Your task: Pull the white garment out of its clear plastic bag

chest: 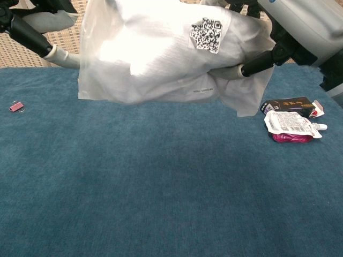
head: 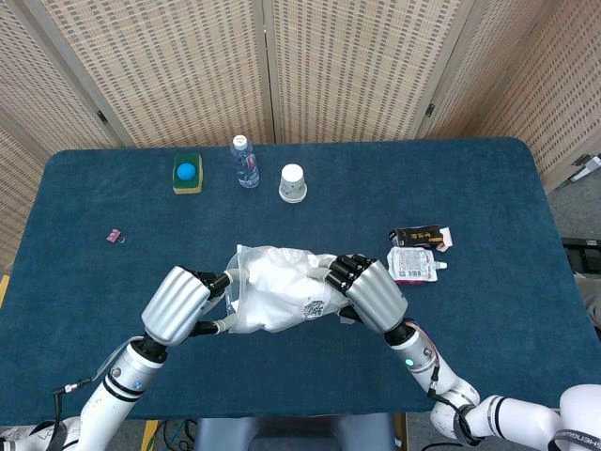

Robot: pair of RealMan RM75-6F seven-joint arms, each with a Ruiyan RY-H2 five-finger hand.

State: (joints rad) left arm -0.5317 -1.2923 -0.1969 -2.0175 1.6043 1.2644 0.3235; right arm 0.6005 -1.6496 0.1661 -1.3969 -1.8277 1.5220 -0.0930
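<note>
A clear plastic bag (head: 272, 291) with the white garment (head: 277, 282) inside hangs in the air above the blue table, held between both hands. In the chest view the bag (chest: 161, 59) fills the top, with a QR-code sticker (chest: 207, 35) facing the camera. My left hand (head: 178, 305) grips the bag's left end, fingers curled on the plastic. My right hand (head: 371, 291) grips the right end; in the chest view its fingers (chest: 262, 61) press into the bag. The garment sits wholly within the plastic.
At the back stand a water bottle (head: 246, 162), a white paper cup (head: 293, 183) and a green sponge with a blue ball (head: 187, 173). A black box (head: 418, 236) and a pink-white pouch (head: 413, 264) lie right of the bag. A small pink clip (head: 114, 236) lies left.
</note>
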